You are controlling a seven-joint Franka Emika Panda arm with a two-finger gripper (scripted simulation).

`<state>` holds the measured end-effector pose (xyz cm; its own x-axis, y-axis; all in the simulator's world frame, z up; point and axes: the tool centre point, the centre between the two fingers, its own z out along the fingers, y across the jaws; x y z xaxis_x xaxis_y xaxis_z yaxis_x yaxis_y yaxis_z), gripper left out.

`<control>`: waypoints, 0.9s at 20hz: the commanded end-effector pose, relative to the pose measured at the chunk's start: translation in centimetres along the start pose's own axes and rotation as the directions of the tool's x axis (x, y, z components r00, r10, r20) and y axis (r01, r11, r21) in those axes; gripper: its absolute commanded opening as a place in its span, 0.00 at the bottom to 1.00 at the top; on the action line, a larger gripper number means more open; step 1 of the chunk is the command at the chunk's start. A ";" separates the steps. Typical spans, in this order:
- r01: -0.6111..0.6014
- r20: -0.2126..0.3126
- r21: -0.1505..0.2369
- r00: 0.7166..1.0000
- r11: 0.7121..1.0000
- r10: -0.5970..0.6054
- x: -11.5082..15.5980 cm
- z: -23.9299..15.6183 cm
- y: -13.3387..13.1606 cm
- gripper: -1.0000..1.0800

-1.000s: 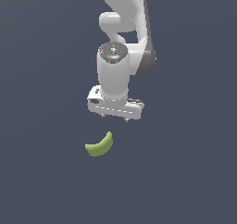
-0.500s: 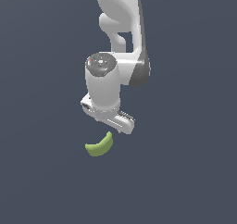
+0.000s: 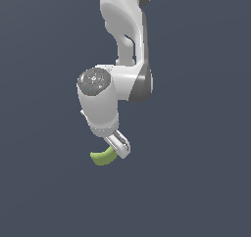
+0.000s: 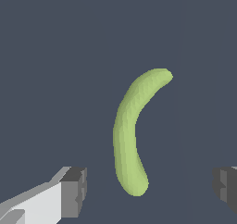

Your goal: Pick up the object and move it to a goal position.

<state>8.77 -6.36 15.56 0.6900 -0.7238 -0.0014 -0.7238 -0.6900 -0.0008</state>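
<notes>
The object (image 3: 102,156) is a small yellow-green curved solid lying on the dark grey floor; in the exterior view the hand covers its right end. The wrist view shows the whole object (image 4: 132,130), its lower end lying between the two fingers. My gripper (image 4: 148,188) is open, with one grey fingertip (image 4: 74,190) on one side and the other fingertip (image 4: 226,187) far off on the other side, neither touching the object. In the exterior view the gripper (image 3: 116,145) hangs directly over the object, close to it.
The white arm (image 3: 125,40) reaches down from the top of the exterior view. Around the object there is only plain dark grey floor (image 3: 196,182).
The hand has moved toward the exterior view's left and down, from beside the object to right above it, and has turned about its axis. The object has not moved.
</notes>
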 end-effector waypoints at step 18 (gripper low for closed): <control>-0.210 -0.001 -0.001 0.978 0.978 0.210 2.3 1.1 -0.2 0.96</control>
<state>10.55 -7.90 14.54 0.5225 -0.8526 0.0001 -0.8526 -0.5225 -0.0001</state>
